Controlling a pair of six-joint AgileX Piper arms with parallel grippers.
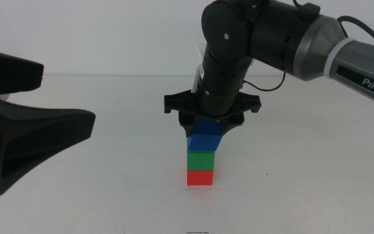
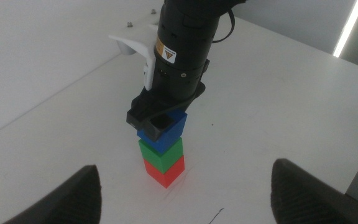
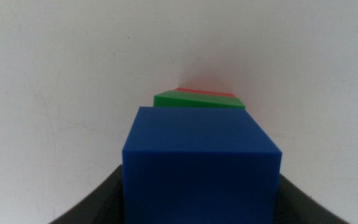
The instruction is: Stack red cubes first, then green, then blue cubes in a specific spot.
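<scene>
Gripping blue cube (image 1: 205, 138) atop green (image 1: 200, 159).

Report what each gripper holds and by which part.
The right gripper grips the blue cube by its upper sides, atop the green cube and red cube. The left gripper holds nothing.

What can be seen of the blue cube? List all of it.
The blue cube is a small, plain, deep-blue block with matte faces and sharp edges, the same size as the two below it. It is the top of the stack, resting on the green cube, which sits on the red cube on the white table. It looks turned slightly out of line with the green cube. The right gripper comes down from above, its dark jaws at the cube's sides. The left gripper waits apart, open.
</scene>
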